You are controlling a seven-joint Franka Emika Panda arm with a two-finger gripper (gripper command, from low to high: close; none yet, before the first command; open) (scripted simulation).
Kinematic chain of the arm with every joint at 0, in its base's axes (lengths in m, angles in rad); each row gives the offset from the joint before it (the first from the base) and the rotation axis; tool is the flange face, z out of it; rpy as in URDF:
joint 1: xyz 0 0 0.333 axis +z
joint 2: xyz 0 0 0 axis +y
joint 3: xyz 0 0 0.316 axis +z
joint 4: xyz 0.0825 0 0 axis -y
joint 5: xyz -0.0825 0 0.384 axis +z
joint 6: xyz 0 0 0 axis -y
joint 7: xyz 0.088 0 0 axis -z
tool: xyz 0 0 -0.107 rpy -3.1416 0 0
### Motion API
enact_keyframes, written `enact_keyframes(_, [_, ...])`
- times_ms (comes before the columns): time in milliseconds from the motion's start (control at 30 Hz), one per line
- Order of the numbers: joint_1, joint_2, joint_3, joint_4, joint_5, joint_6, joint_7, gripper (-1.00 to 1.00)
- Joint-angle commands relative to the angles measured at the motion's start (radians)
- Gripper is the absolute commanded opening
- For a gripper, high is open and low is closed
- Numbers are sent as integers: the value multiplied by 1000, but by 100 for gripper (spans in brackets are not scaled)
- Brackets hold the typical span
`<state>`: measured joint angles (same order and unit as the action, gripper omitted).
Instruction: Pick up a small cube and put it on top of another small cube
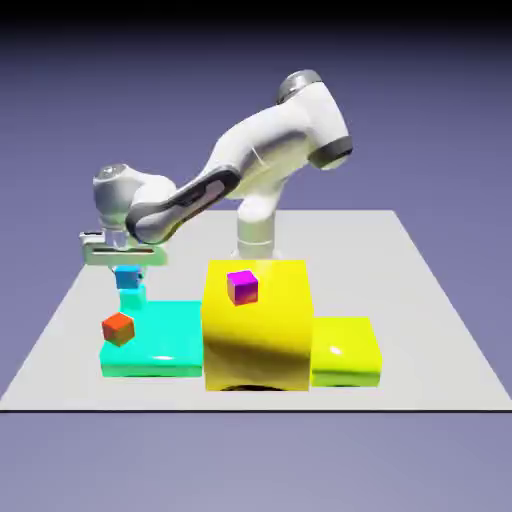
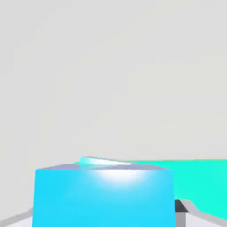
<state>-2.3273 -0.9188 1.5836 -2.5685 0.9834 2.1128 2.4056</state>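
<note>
Exterior view: got the blue cube point(image 1: 129, 278) sitting over the small cyan cube point(image 1: 132, 299), presumably for support. Can't tell if my gripper point(image 1: 128, 272) is clamped or open.

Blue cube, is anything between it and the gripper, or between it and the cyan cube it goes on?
Nothing visible: the blue cube sits between the gripper's fingers, directly above the small cyan cube.
</note>
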Motion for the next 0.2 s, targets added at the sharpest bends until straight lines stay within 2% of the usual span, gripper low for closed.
enact_keyframes(0, [18, -1, -36, 8, -25, -25, 10, 100])
enact_keyframes(167, [107, -8, -213, 44, -149, -146, 58, 100])
